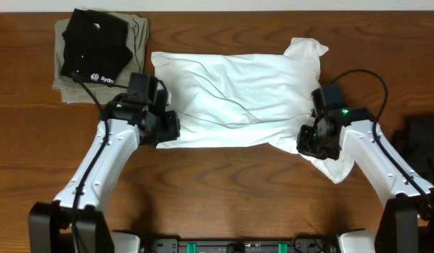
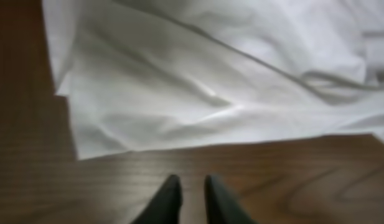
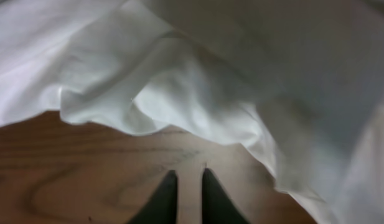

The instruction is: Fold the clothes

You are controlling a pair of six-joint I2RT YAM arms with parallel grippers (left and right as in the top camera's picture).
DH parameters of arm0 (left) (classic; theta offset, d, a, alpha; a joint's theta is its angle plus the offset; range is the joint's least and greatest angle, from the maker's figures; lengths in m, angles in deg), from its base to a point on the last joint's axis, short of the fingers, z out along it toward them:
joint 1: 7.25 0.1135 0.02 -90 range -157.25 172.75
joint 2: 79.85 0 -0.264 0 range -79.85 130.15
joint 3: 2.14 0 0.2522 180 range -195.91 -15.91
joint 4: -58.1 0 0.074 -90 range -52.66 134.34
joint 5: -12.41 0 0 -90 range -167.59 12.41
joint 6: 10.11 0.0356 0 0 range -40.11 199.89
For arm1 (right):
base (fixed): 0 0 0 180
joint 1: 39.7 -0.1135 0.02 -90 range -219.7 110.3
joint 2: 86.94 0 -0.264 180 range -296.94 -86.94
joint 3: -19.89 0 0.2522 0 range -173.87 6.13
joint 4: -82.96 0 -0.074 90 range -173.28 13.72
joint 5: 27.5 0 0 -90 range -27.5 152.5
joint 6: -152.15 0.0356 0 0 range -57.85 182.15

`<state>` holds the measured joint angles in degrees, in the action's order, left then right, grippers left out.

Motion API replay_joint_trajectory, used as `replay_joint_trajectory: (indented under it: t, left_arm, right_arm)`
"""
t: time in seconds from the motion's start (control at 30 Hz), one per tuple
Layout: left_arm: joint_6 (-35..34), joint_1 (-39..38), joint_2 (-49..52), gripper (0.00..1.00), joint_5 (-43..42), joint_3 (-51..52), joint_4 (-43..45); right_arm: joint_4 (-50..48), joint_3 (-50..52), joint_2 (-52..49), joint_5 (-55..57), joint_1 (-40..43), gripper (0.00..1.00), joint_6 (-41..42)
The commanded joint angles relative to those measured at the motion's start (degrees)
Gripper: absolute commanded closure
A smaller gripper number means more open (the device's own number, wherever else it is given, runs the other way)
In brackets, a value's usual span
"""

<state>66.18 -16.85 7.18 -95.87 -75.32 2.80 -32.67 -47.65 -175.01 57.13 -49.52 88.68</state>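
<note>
A white garment (image 1: 234, 98) lies spread and wrinkled across the middle of the table, with a sleeve trailing to the front right (image 1: 336, 167). My left gripper (image 1: 167, 126) hovers at its front left corner; in the left wrist view the gripper (image 2: 190, 182) is over bare wood just short of the cloth edge (image 2: 179, 112). My right gripper (image 1: 308, 140) is at the garment's front right edge; in the right wrist view the gripper (image 3: 189, 175) is likewise over wood below a bunched fold (image 3: 179, 99). Both stand narrowly open with nothing between the fingers.
A folded stack sits at the back left, a black shirt (image 1: 97, 46) on an olive one (image 1: 136, 31). A dark garment (image 1: 424, 144) lies at the right edge. Bare wooden table (image 1: 224, 190) runs along the front.
</note>
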Motion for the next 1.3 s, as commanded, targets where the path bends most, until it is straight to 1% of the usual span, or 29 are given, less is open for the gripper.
replay_joint_trajectory:
  t: [0.0,0.1,0.37,0.5,0.67,0.83,1.27]
  left_arm:
    - [-0.5,-0.1,3.7,0.91,-0.4,0.3,1.1]
    - [-0.5,-0.1,6.6,0.94,-0.4,0.3,2.7]
    - [-0.5,-0.1,13.5,0.94,-0.6,0.3,4.4]
    - [-0.5,-0.1,15.1,0.94,-0.5,0.3,5.6]
    - [-0.5,-0.1,16.2,0.94,-0.5,0.3,8.1]
    - [-1.7,-0.1,16.3,0.94,-0.1,0.3,8.9]
    - [-2.0,-0.1,20.7,0.94,-0.1,0.3,9.2]
  right_arm:
    - [-2.4,2.0,0.4,-2.1,0.4,0.91,1.1]
    - [-4.5,3.1,0.4,-2.0,0.4,0.92,1.3]
    - [-5.4,3.6,0.4,-0.8,1.0,0.95,3.9]
    - [-5.4,4.0,0.4,0.4,2.1,0.95,3.9]
    - [-6.4,4.1,0.4,1.0,4.3,0.99,3.9]
    - [-7.5,4.1,-0.1,1.0,6.0,0.98,3.9]
    - [-11.8,4.1,-7.7,0.2,6.2,0.98,4.1]
